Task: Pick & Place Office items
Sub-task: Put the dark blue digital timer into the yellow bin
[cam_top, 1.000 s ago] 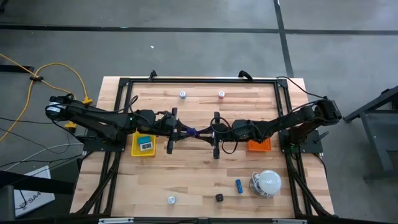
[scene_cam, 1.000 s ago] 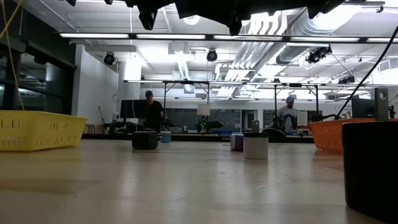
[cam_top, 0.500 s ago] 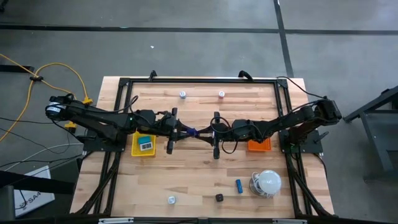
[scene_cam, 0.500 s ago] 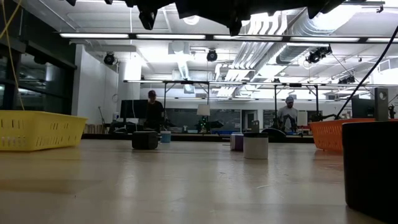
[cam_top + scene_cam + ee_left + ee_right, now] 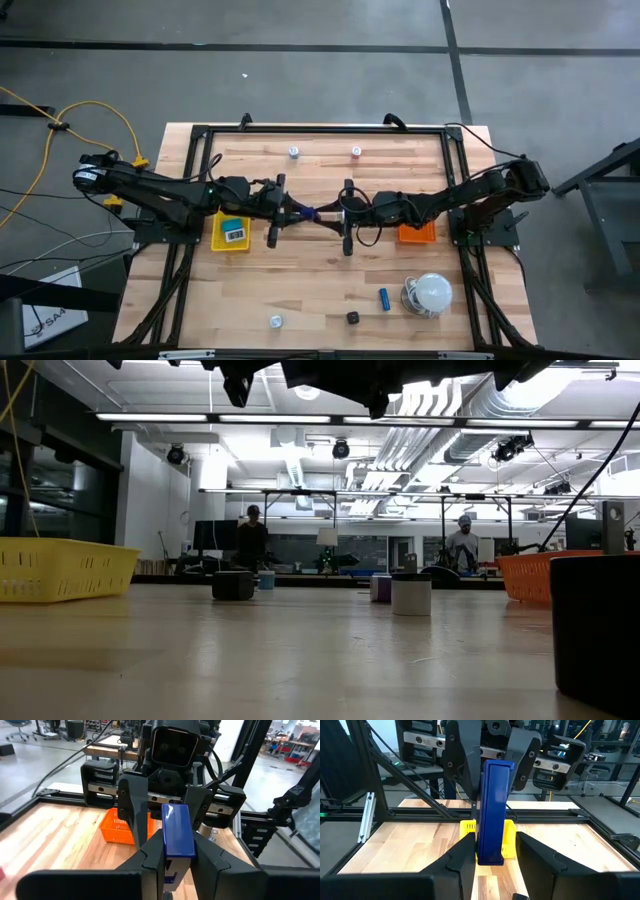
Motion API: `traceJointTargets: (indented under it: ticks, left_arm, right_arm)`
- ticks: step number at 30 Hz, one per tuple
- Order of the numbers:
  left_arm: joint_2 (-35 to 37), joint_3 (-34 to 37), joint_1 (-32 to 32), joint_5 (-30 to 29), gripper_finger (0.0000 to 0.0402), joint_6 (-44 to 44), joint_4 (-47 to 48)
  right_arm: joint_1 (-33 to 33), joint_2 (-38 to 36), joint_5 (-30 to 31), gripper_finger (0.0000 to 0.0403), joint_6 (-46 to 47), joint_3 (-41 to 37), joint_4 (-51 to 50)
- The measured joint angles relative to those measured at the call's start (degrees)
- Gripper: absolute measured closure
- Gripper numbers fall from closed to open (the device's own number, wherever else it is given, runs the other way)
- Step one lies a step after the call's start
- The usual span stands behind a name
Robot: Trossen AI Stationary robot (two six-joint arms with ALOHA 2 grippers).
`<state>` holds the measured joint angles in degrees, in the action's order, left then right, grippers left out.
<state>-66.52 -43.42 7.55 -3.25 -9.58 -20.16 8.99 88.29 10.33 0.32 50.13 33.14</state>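
Note:
Both arms meet level above the table's middle. A blue stick [image 5: 309, 212] hangs in the air between them, with my left gripper [image 5: 177, 851] shut on it. My right gripper [image 5: 495, 854] is open, and its fingers stand on either side of the stick with a gap showing. Other office items lie on the wood: two white-silver round bits [image 5: 294, 152] [image 5: 356, 152] at the far side. Near the front edge lie a third round bit [image 5: 275, 321], a black block [image 5: 352, 318] and another blue stick [image 5: 384, 298]. My left gripper pinches the blue stick between its two fingers. The fingers come level from the table's left and lie across the stick. The stick stands roughly upright between the grippers, lifted clear of the table.
A yellow tray [image 5: 231, 232] sits under the left arm and an orange tray [image 5: 417, 234] under the right arm. A white dome with a coiled cable [image 5: 432, 292] stands at the front right. People stand in the room beyond the table.

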Motion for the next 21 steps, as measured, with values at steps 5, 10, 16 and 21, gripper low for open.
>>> traceJointTargets:
  ticks: [5,10,16,21]
  left_arm:
    - [0.00,-0.02,0.00,0.16,0.0341,-0.79,0.29]
    - [1.37,-0.04,-0.02,0.06,0.0341,-0.81,3.27]
    - [7.32,-0.04,-0.02,-1.39,0.0341,-1.01,12.55]
    - [13.22,-0.07,-0.19,-2.01,0.0341,-5.46,26.44]
  right_arm:
    - [0.00,0.00,0.00,0.0259,-0.15,0.00,-0.01]
    - [0.00,-0.01,-0.26,0.0242,-0.48,0.00,-0.12]
    - [0.00,0.00,-0.39,0.0221,-0.48,0.00,-3.00]
    - [0.00,-0.01,-0.40,0.0209,1.88,0.00,-5.79]
